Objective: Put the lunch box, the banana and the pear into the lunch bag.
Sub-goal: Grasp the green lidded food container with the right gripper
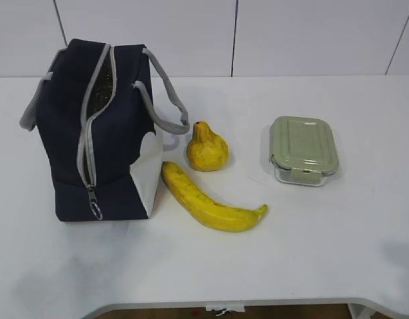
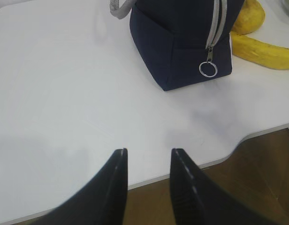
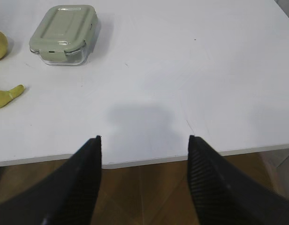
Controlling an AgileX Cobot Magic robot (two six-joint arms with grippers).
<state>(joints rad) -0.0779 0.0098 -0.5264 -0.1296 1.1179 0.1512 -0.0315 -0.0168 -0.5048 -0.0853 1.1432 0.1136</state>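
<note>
The left tool (image 2: 147,157) is partly open and holds nothing; it hangs over the near edge of the worktop (image 1: 337,252). The right tool (image 3: 144,140) is open wider and empty too. Nothing is packed yet, so I think this is the very start. The bag (image 1: 98,133) stands on the left, zip open at the top. The pear (image 1: 206,149) sits just right of it, the banana (image 1: 208,203) lies nearer, and the lunch box (image 1: 304,149) is far right. Next, the right tool likely must reach for the box. Only the outside view shows everything, but no tools.
</note>
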